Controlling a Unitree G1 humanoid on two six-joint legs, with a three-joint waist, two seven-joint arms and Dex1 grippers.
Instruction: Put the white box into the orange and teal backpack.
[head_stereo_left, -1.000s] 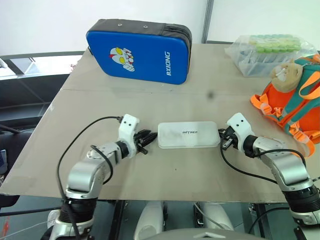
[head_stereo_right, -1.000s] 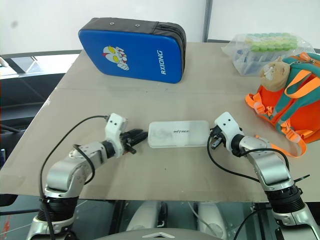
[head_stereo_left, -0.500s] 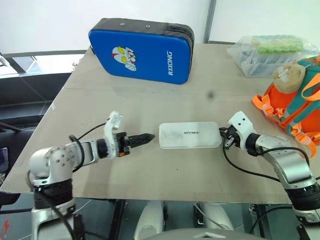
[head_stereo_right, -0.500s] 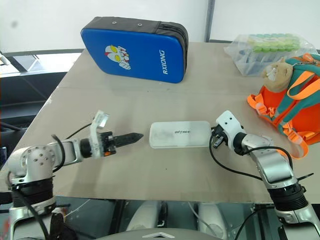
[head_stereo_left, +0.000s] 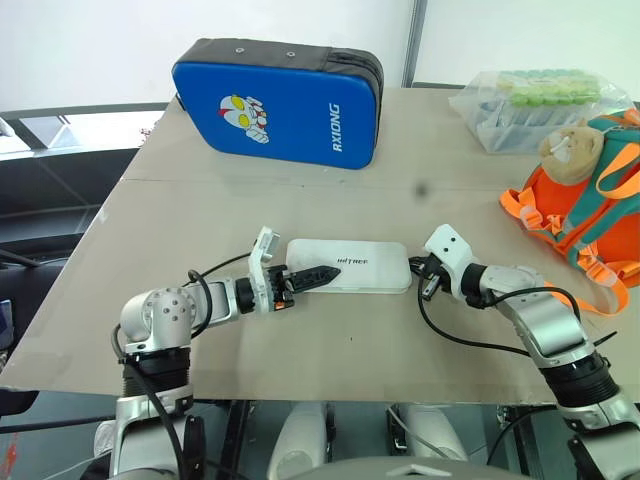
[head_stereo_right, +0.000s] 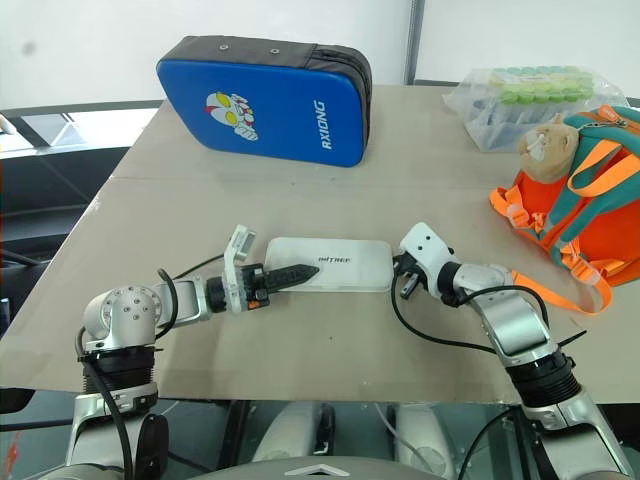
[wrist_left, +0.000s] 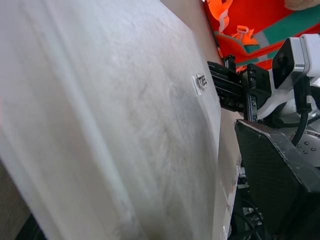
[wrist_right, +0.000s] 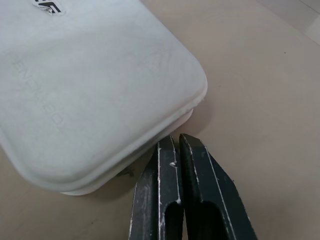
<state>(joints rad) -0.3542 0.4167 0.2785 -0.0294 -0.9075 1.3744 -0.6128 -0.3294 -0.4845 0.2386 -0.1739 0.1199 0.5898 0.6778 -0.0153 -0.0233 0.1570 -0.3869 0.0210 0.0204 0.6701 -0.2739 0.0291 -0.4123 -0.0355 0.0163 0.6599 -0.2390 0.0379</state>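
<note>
Both tools bracket your flat white plastic box (head_stereo_left: 345, 265) on the tan worktop (head_stereo_left: 300, 200). Right tool (head_stereo_left: 421, 280), closed, braces its end. Left tool (head_stereo_left: 312, 277) lies over the lid; it's partly open.

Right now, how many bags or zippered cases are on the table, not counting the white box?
3: a blue zippered case at the far left, a clear bag of green-capped tubes at the far right, and an orange and teal backpack at the right edge.
</note>
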